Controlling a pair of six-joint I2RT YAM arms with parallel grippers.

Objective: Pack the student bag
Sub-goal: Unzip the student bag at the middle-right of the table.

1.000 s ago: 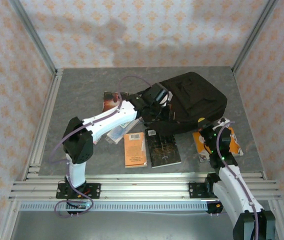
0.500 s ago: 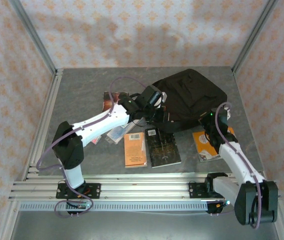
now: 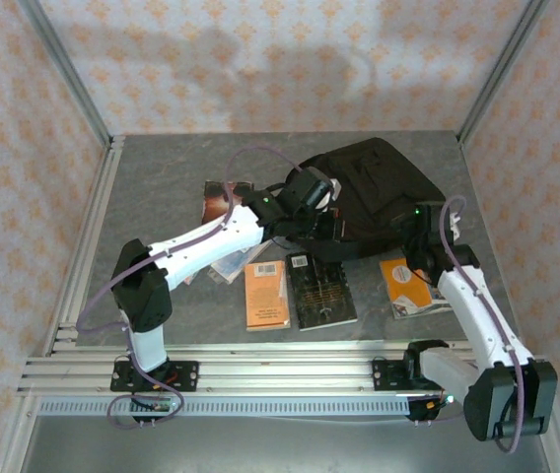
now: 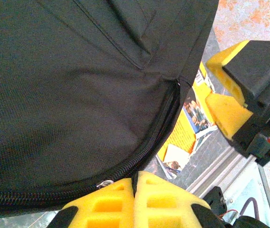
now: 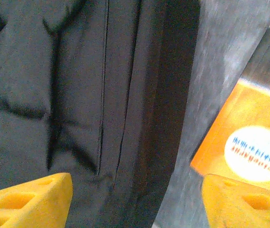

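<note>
Well, the bag (image 3: 384, 192) lies on the counter (image 3: 162, 187), toward its far right. Left pincer (image 4: 135, 202) is pressed shut at the bag's zipper edge; right pincer (image 5: 137, 202) gapes wide beside it, holding nothing.

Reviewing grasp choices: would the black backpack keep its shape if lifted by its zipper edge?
Probably floppy: the student bag is soft fabric, creased and folded. It would likely sag rather than lift flat. Its woven cloth looks matte, so slipping seems unlikely.

Left hand (image 3: 331, 230) hides student bag's (image 3: 388, 182) near edge.
</note>
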